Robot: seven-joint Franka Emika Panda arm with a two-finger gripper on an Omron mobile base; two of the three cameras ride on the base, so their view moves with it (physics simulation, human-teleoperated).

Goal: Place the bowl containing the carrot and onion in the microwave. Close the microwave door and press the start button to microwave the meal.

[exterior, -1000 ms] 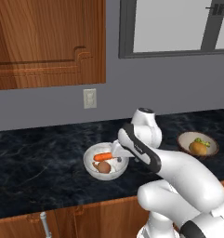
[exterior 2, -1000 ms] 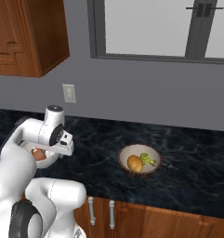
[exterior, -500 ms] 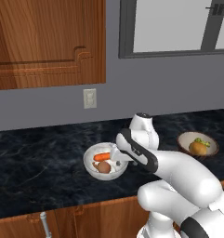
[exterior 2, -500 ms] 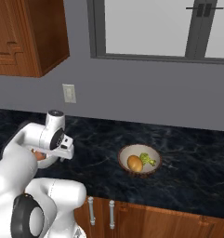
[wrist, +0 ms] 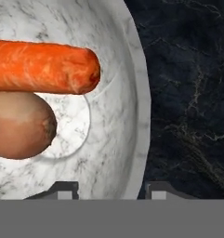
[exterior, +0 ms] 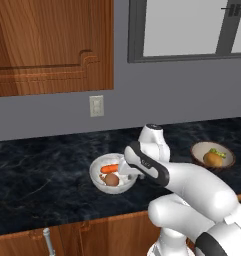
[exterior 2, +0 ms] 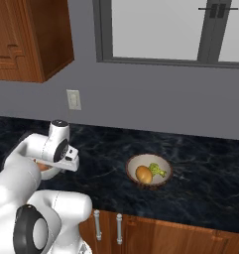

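- Marbled bowl sat on the dark counter w/ carrot + onion inside.
- Tool was open, tips straddling the rim, nothing gripped.
- Prob stiff, slick, heavy-ish; I'd pinch that rim, keep it level.

Even, soft light — sharp, shadowless render

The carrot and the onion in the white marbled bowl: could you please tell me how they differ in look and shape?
The carrot is bright orange and long, lying on its side; the onion is brown and rounded. In the hand view the carrot spans more of the bowl than the onion does. The carrot's end is blunt and rounded; the onion tapers to a small dark tip. Both lie side by side inside the bowl, close together.
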